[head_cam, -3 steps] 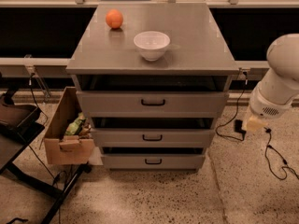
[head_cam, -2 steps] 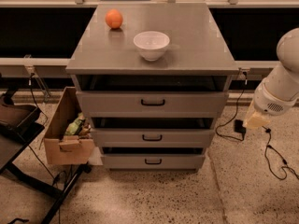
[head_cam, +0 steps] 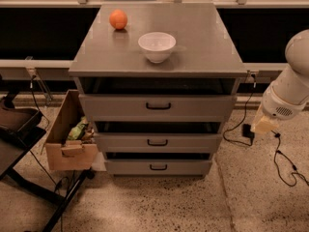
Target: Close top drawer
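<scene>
- The arm (head_cam: 289, 88) has drifted a little up and to the right over the last second. The drawers, bowl and orange have not moved.
- The gripper (head_cam: 263, 124) seems to be the pale tip at the arm's lower end. It hangs right of the bench (head_cam: 203, 37), level with the gap between the upper two drawers and well apart from all of them. I cannot tell whether it is spread or pressed together, and it holds nothing that I can see.
- The top drawer (head_cam: 116, 108) sits just under the bench top, pulled out, with a dark gap above its front. Its black handle (head_cam: 158, 106) is at the centre and nothing touches it.
- I judge the close has not begun. The arm's shift took it no nearer the drawer front, so it must first come in front of that panel and then push it in.
- The white bowl (head_cam: 157, 46) and the orange (head_cam: 118, 19) rest on the bench top, clear of the drawer's travel.
- A cardboard box (head_cam: 65, 151) stands against the bench's left side with packets inside.
- No brand, label or writing can be read anywhere, including on those packets.
</scene>
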Tool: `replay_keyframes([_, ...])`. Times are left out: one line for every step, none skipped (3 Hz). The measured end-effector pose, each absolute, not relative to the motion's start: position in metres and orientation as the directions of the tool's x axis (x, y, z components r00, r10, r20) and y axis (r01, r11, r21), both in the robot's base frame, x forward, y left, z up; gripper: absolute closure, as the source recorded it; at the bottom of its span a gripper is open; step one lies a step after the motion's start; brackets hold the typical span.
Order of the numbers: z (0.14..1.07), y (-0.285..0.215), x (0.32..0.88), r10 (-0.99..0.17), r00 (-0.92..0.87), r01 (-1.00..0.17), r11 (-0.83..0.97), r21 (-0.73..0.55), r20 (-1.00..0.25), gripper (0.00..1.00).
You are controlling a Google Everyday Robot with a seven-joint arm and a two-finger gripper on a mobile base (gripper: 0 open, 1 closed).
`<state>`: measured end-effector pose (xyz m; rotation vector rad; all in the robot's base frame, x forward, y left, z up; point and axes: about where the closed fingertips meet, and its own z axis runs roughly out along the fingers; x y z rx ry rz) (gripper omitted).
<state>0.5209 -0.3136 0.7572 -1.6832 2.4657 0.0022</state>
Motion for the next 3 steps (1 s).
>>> replay_keyframes([0.7571, -0.3135, 0.5208, -0.926, -0.356, -0.926, 0.368, -0.086, -0.129, 0.27])
replay_keyframes([0.7571, -0.3135, 0.5208, -0.926, -0.356, -0.926, 0.368, -0.086, -0.129, 0.0])
replay_keyframes([0.7571, -0.3135, 0.5208, -0.926, -0.356, -0.926, 0.368, -0.086, -0.129, 0.0])
